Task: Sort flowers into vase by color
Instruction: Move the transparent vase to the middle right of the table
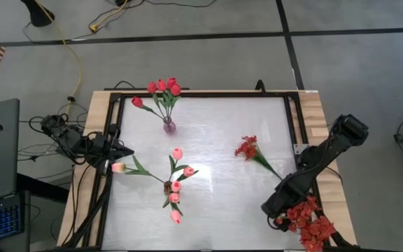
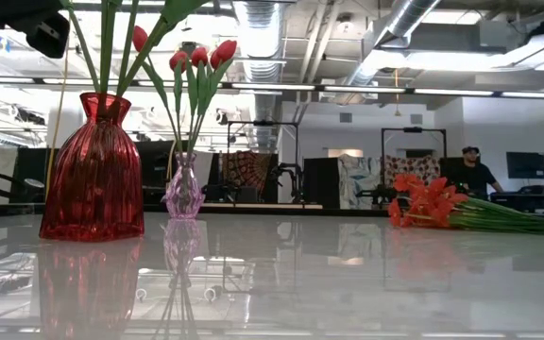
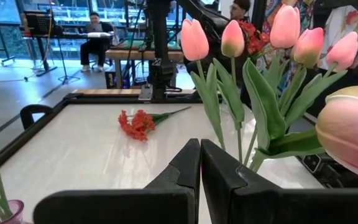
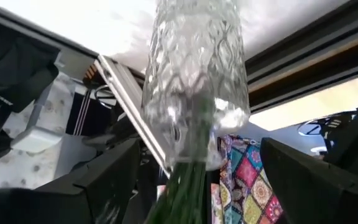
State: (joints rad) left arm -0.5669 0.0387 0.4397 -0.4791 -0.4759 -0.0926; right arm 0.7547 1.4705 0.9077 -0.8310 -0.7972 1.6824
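Straddling clear vase [image 4: 194,87]: R gripper [image 4: 194,180], wide.

Flower and vase count

Three vases: red vase [image 2: 93,170], small purple vase [image 1: 168,127], clear vase [image 4: 197,81]. Flowers: five red tulips [image 1: 163,87]; six pink tulips [image 1: 177,183]; two red sprays [image 1: 247,148].

The desk [image 1: 208,147] has a glossy white top inside a dark frame, with bare wood showing along its edges. A small purple vase [image 1: 168,127] of red tulips [image 1: 163,87] stands near the far edge. Toward the middle-left, a red vase [image 2: 93,170] holds pink tulips [image 1: 176,187]. A spray of small red blossoms [image 1: 248,148] lies flat on the right half, well apart from both vases.
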